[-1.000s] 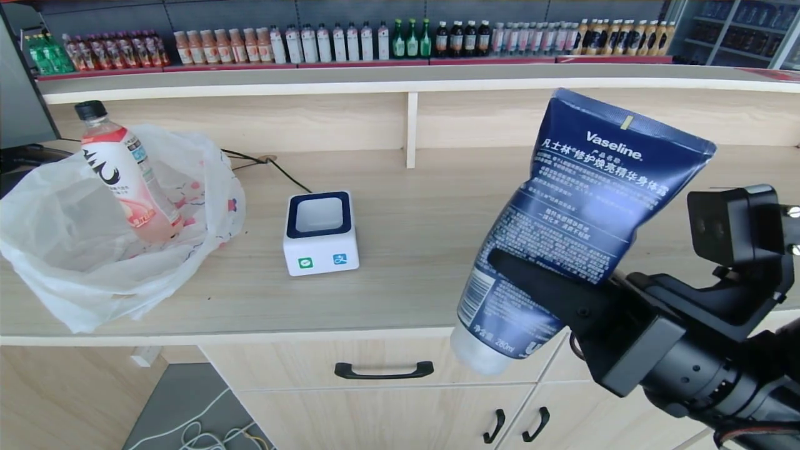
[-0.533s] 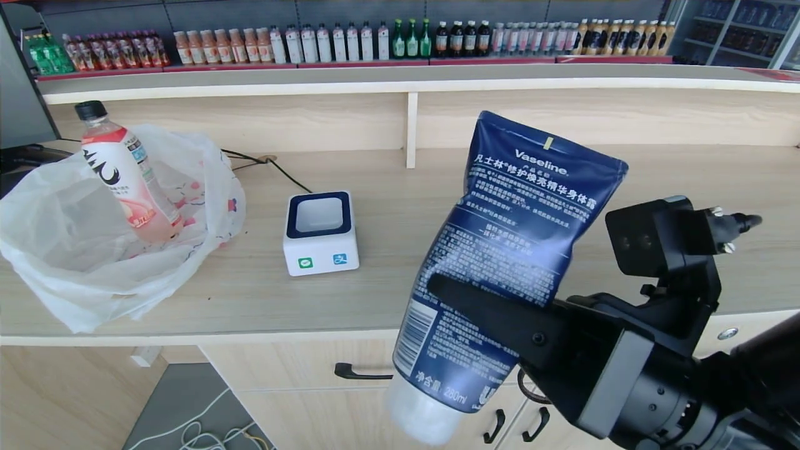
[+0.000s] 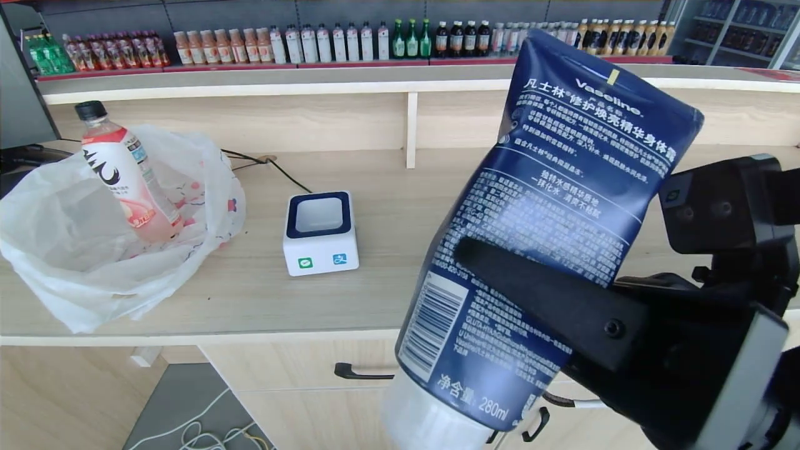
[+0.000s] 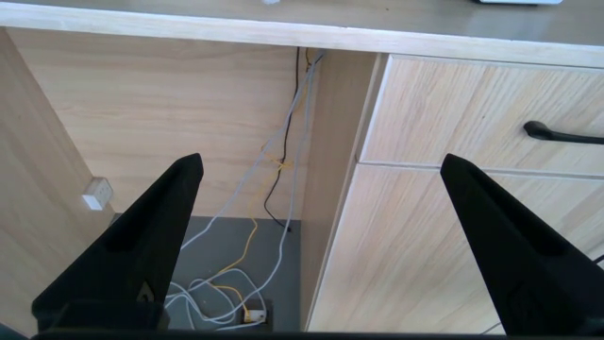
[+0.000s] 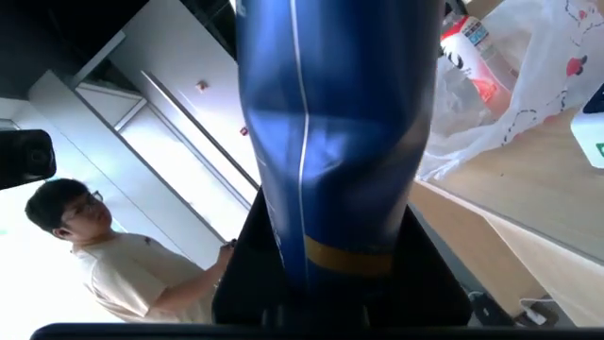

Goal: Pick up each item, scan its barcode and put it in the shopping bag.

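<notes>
The one tube (image 3: 550, 206), dark blue with a pale cap (image 3: 431, 425), hangs in the air on the right side, to the right of the scanner (image 3: 320, 232) and clear of the counter (image 3: 406, 294). It is tilted, cap end low and crimped end high, with its printed back and barcode (image 3: 434, 325) turned toward the head camera. The right gripper (image 3: 475, 256) is clamped on the tube's lower half: one black finger (image 3: 537, 294) lies across the printed face, and in the right wrist view the gripper (image 5: 340, 269) flanks the tube (image 5: 330, 132) on both sides, pressed against it. The left gripper (image 4: 321, 165) sits low in front of the cabinet (image 4: 453, 123) under the counter, its two fingers (image 4: 142, 246) spread wide apart with nothing between them, loose cables (image 4: 236, 283) on the floor beyond. On the counter stand one white scanner with a dark blue rim, near the middle, and one thin white bag (image 3: 62, 250) at the left, well apart from the tube. One pink bottle (image 3: 125, 181) with a black cap leans inside the bag. A dark cable (image 3: 275, 169) runs along the counter behind the scanner. A long row of bottles (image 3: 375, 40) lines the shelf at the back.
</notes>
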Available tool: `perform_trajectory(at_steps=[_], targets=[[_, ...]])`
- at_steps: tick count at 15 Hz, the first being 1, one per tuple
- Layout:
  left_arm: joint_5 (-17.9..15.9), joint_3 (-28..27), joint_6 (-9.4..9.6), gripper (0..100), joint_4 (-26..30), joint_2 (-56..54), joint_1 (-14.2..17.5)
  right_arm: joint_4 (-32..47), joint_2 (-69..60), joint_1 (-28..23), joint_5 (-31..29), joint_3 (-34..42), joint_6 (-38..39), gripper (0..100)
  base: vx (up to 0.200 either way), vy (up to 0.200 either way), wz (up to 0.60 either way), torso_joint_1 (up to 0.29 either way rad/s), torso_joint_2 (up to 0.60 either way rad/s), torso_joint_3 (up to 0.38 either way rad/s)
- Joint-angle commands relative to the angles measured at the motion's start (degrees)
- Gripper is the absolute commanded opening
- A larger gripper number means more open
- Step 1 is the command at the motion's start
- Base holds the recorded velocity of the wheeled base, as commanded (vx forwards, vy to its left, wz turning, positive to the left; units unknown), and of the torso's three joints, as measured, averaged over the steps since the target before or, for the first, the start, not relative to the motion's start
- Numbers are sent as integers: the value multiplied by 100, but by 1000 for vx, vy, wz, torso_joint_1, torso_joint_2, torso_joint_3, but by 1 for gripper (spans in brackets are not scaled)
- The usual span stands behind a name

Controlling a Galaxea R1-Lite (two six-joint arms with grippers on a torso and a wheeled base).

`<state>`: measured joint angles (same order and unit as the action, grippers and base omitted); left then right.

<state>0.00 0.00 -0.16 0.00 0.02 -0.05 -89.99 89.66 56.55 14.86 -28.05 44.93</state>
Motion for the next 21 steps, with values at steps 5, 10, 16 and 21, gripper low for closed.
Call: perform_trajectory(at_steps=[5,10,16,21], targets=[[0,0,-2,100,0,-2,5,-1,-80,102,-1,-201,-64,0,0,0,0,0,0,0],[0,0,-2,100,0,-2,5,-1,-107,119,-1,-210,-64,0,0,0,0,0,0,0],[0,0,-2,100,0,-2,5,-1,-80,119,-1,-210,-73,0,0,0,0,0,0,0],[0,0,-2,100,0,-2,5,-1,-98,119,-1,-139,-160,0,0,0,0,0,0,0]])
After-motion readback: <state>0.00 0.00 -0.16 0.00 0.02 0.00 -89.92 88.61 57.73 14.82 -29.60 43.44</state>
